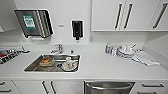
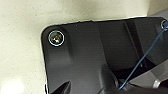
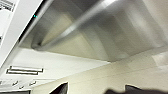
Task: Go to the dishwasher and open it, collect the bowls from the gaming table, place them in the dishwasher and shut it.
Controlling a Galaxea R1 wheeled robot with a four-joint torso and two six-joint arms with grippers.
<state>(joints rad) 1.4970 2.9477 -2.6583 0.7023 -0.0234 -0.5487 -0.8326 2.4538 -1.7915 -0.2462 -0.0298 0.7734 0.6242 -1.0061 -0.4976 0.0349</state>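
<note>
- Under the white tabletop (image 1: 100,67), at the lower edge of the head view, we see the dishwasher (image 1: 108,87): stainless-steel front, horizontal bar handle across its top.
- In the right wrist view, the dishwasher front (image 3: 105,30) sits close ahead of the right tool, with the bar handle (image 3: 75,27) running diagonally across it and a small green light (image 3: 35,16) on the strip above.
- Dark tips of the right tool (image 3: 95,90) show at the picture's edge, apart from the handle; we cannot tell whether this tool is open or closed.
- A white drawer front with a bar pull (image 3: 25,70) lies beside the dishwasher in the same view.
- In the left wrist view we see pale speckled floor (image 2: 22,50) beyond the robot's dark plate; we cannot tell the state of the left tool.
- Head view, on the tabletop: a steel sink (image 1: 32,65) holding a white cup (image 1: 68,62) and an orange-brown dish (image 1: 46,61); a tap (image 1: 59,47) behind it.
- Further along the tabletop: stacked white dishes (image 1: 125,51), a folded cloth (image 1: 146,58), a small bottle (image 1: 108,48).
- On the wall: a paper-towel dispenser (image 1: 33,22) and a dark soap dispenser (image 1: 77,28); white upper cabinets (image 1: 130,15) alongside.
</note>
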